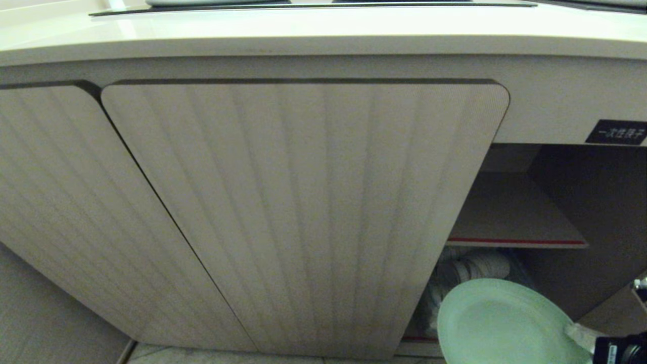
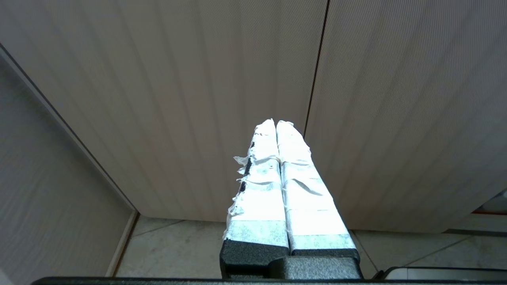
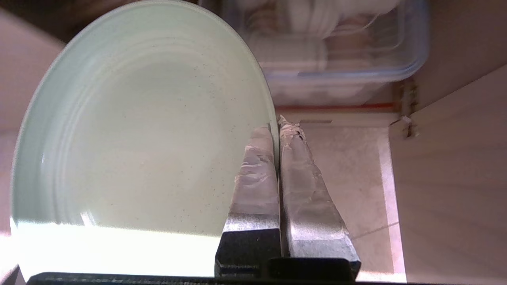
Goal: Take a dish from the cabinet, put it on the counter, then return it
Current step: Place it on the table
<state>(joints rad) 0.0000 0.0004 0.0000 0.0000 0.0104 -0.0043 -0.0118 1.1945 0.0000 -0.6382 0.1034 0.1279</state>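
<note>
Here the right pincer (image 3: 278, 130), clamped on the rim of the round mint-green matte dish (image 1: 500, 323), holds it outside the open beige ribbed cabinet (image 1: 303, 212); next, presumably, lowering it by the cabinet.

The cabinet (image 1: 510, 212) shelf is bare; below it sits a clear tub (image 3: 340, 59), seemingly holding white dishes.

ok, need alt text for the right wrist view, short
The right end effector, shut, pinches the rim of a mint-green dish held on edge in front of the open cabinet. Behind the dish, a clear lidded container of white dishware stands on the red-edged cabinet floor.
</note>
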